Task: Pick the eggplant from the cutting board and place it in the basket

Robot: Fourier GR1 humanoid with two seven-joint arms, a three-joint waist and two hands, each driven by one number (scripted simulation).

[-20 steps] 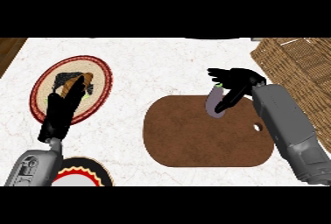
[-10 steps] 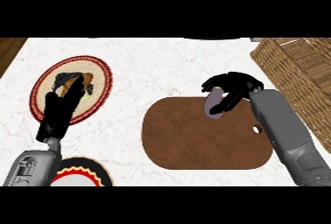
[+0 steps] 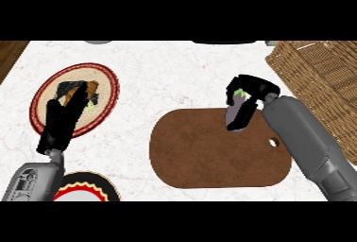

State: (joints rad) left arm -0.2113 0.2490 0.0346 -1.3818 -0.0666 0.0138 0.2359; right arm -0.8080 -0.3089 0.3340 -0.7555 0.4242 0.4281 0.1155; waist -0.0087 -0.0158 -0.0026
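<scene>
- The right hand (image 3: 252, 90) curls around the eggplant (image 3: 238, 114), whose lower end hangs over the cutting board's (image 3: 209, 156) top edge.
- The basket (image 3: 324, 75) stands at the right.
- The left hand (image 3: 64, 113) rests open over a red-rimmed plate (image 3: 105, 80) on the tabletop (image 3: 167, 75).

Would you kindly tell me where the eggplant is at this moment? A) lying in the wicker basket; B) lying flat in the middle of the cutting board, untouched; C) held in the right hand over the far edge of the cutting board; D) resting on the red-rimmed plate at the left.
C: the right hand is curled round the top of the eggplant, which hangs over the far edge of the cutting board, short of the basket.
</scene>
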